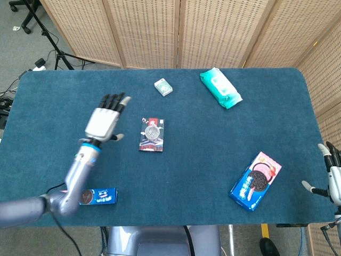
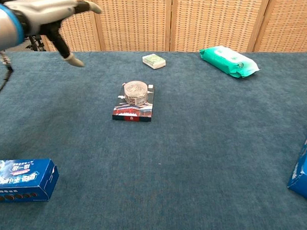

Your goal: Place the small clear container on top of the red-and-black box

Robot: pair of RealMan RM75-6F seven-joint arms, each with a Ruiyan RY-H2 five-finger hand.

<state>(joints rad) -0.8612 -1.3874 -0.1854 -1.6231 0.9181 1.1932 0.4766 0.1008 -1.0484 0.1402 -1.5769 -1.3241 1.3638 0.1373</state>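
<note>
The small clear container (image 1: 153,129) (image 2: 136,91) stands upright on the far half of the red-and-black box (image 1: 152,135) (image 2: 134,108), which lies flat on the blue table. My left hand (image 1: 105,118) (image 2: 48,13) is raised well to the left of the box, fingers spread, holding nothing. My right hand (image 1: 330,173) shows only at the right edge of the head view, off the table, fingers apart and empty.
A small pale green pack (image 1: 163,87) (image 2: 154,61) and a teal wipes pack (image 1: 220,88) (image 2: 229,61) lie at the far side. A cookie box (image 1: 256,181) (image 2: 303,170) lies near right. A blue box (image 1: 101,196) (image 2: 19,180) sits near left.
</note>
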